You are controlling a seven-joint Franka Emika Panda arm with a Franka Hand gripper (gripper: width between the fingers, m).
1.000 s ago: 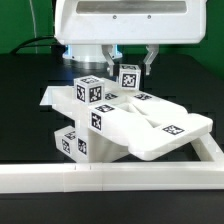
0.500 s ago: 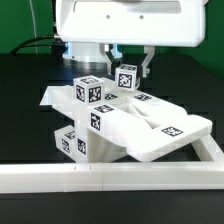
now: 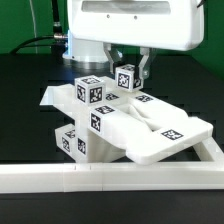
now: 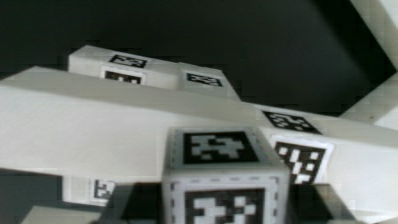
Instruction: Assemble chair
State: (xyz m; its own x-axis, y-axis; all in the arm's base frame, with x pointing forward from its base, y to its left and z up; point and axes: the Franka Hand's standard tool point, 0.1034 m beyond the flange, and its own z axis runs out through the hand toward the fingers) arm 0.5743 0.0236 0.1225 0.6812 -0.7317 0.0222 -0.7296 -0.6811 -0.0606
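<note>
Looking at the exterior view, you have the glossy white plastic chair assembly [image 3: 130, 125] sitting on the black table [image 3: 25, 110], a stack of blocky bars and a wide tray-like seat panel, each carrying small black-and-white square tags. The seat panel slopes toward the exterior view's right, where it rests close to the long white L-shaped rail [image 3: 110, 178] that runs along the front edge and turns up at the exterior view's right. Above the assembly hangs the arm's white wrist housing [image 3: 130, 25], and below it the two-finger gripper [image 3: 127, 72] has its dark jaws closed on a small white tagged cube [image 3: 126, 77], one jaw on each side. That cube has its lower end at the top of the assembly, just beside the tagged block [image 3: 90, 92] on the exterior view's left.

In the wrist view, you see the same white tagged cube [image 4: 226, 175] close up in the foreground, a tag on its top face and another on its side. Behind it lie the white panels of the chair assembly [image 4: 125, 110] with several tags showing. The jaws themselves show at the bottom of this frame, one on each side of the cube.
</note>
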